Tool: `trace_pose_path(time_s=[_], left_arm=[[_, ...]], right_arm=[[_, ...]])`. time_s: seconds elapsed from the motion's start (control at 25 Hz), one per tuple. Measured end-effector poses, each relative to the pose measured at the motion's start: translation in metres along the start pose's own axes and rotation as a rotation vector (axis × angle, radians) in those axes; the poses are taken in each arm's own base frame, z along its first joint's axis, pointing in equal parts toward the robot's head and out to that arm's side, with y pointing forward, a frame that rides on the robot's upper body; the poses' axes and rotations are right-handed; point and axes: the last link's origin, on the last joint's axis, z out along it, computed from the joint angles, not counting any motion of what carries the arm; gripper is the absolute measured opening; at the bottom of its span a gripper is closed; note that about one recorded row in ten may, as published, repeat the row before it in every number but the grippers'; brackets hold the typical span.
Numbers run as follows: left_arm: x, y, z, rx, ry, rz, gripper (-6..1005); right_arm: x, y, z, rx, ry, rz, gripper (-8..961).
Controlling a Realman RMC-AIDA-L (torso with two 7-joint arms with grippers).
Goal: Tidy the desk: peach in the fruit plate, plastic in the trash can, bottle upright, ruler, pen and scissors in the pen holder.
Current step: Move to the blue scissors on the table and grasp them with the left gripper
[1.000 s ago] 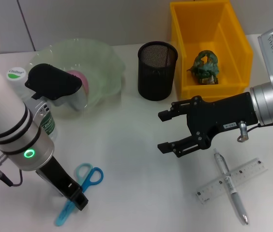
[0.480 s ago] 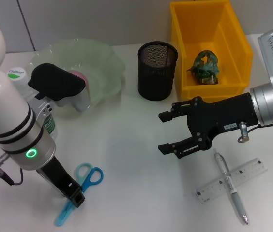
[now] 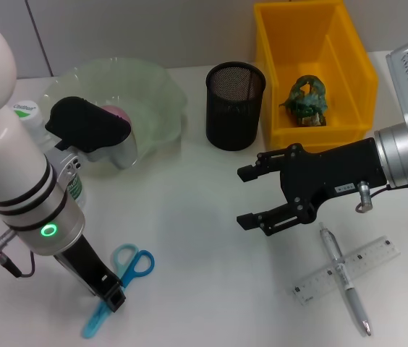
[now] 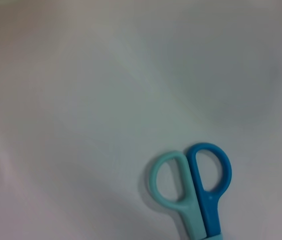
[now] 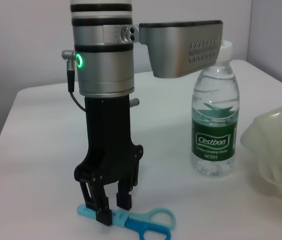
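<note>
The scissors (image 3: pixel 114 285) lie flat on the desk (image 3: pixel 189 238), at its near left side. The left gripper (image 5: pixel 110 206) points straight down on them. Its two fingers are a little apart, one on each side of the blade cover, with their tips down at the desk. The pictures do not show a firm pinch yet.

Just behind the left arm stands the bottle (image 5: pixel 216 120), upright, beside the fruit plate (image 3: pixel 157 90). The pink peach (image 3: pixel 119 117) sits inside the fruit plate, partly hidden by the arm's camera.

The pen holder (image 3: pixel 236 105) stands between the fruit plate and the trash can (image 3: pixel 352 65). Nothing sticks out of its top. In the trash can lies a crumpled green bit of plastic (image 3: pixel 307 98).

The right gripper (image 3: pixel 251 196) hovers over the desk in front of the trash can, with its fingers spread wide and nothing in them. Near it, the pen (image 3: pixel 344 278) lies across the ruler (image 3: pixel 347 270), making a cross.
</note>
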Motion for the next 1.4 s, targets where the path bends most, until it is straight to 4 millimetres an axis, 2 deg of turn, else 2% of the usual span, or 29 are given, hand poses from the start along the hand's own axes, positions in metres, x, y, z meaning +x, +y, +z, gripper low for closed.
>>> trace_pose_path(time_s=[0.84, 1.08, 1.4], left_arm=[[0.0004, -0.0005, 0.0019, 0.008, -0.007, 0.0, 390], [0.0005, -0.0003, 0.0016, 0.01, -0.01, 0.003, 271], [0.0015, 0.001, 0.001, 0.015, -0.017, 0.013, 275]], right_arm=[[-0.0001, 0.0004, -0.0001, 0.001, 0.003, -0.003, 813], [-0.0001, 0.0005, 0.0001, 0.0, 0.003, -0.004, 813], [-0.0001, 0.0006, 0.0002, -0.001, 0.004, -0.004, 813]])
